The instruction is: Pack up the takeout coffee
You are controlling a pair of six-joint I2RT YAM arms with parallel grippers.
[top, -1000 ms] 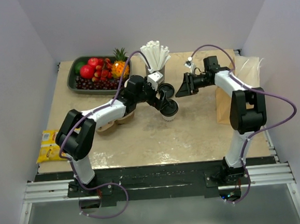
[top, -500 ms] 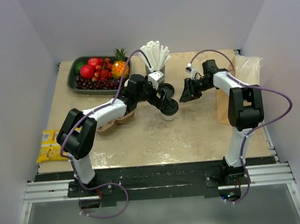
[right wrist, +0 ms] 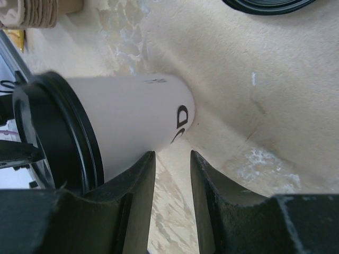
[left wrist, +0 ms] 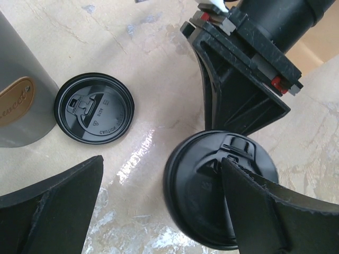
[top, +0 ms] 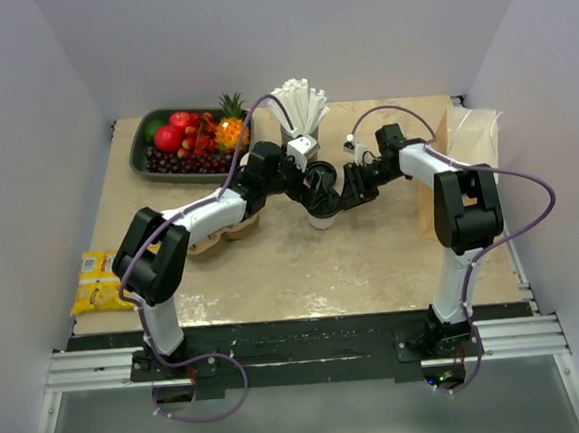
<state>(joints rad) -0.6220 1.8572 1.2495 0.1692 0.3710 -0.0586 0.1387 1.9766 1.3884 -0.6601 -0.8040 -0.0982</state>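
— While the takeout coffee [left wrist: 196, 196] stands upright near the grey straw cup [left wrist: 18, 79], with a loose lid [left wrist: 94, 108] lying just beside that cup, how are the tools?

— The left gripper [left wrist: 161, 161] is spread wide over the coffee's lid. The right gripper [right wrist: 172, 156] is on the coffee's side away from the straw cup, its fingers partly open and holding nothing.
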